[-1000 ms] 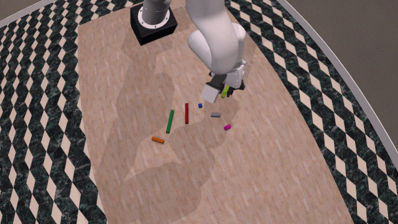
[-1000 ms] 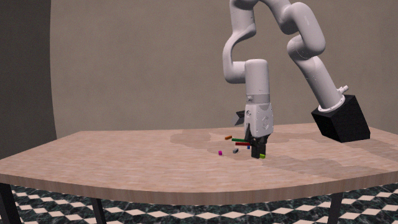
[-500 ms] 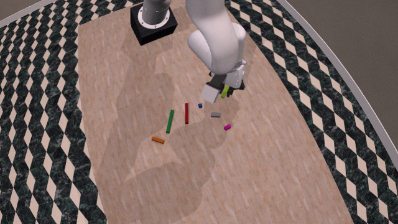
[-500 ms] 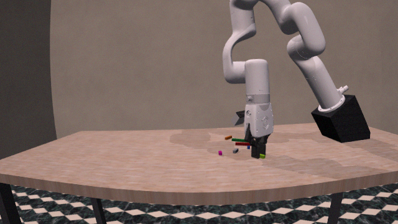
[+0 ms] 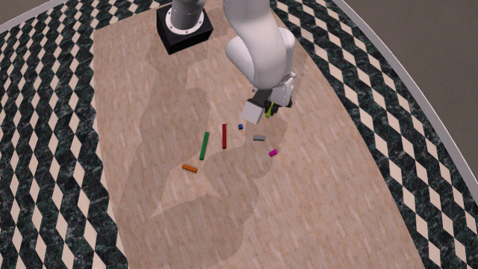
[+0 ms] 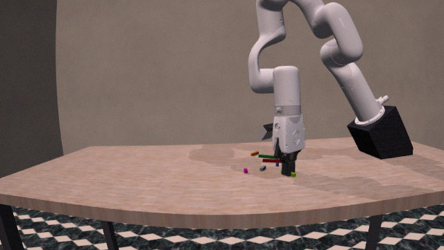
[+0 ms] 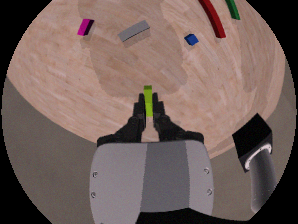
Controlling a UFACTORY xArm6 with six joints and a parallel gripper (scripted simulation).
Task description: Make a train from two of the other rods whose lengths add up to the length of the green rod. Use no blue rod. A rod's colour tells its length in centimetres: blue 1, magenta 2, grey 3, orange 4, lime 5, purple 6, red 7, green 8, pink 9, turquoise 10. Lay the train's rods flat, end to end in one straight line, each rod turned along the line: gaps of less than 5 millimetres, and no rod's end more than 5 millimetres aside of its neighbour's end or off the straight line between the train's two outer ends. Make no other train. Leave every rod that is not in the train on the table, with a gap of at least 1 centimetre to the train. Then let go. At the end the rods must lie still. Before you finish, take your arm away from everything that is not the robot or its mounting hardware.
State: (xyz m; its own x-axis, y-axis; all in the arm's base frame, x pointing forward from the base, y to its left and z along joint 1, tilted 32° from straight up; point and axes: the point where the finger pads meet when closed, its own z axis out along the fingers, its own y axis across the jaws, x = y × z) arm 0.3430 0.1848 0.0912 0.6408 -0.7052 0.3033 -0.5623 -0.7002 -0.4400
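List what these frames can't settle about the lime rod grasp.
- Lime rod: near end hidden between the tool fingers, wrist view.
- Top view: arm covers most of the rod; only a sliver shows.
- Exterior view: too small to tell whether the rod is touching the table.

The table (image 6: 139, 180) has a light wood-grain top with a curved front edge, and dark legs (image 6: 7, 226) show beneath that edge in the exterior view. The floor (image 5: 45, 149) around it is tiled in a checker pattern of dark marbled and pale cream diamonds, bounded by a pale curved border strip (image 5: 411, 86) in the top view. A plain grey-brown wall (image 6: 156, 69) stands behind the table, with a darker vertical band (image 6: 28, 87) at its left side.
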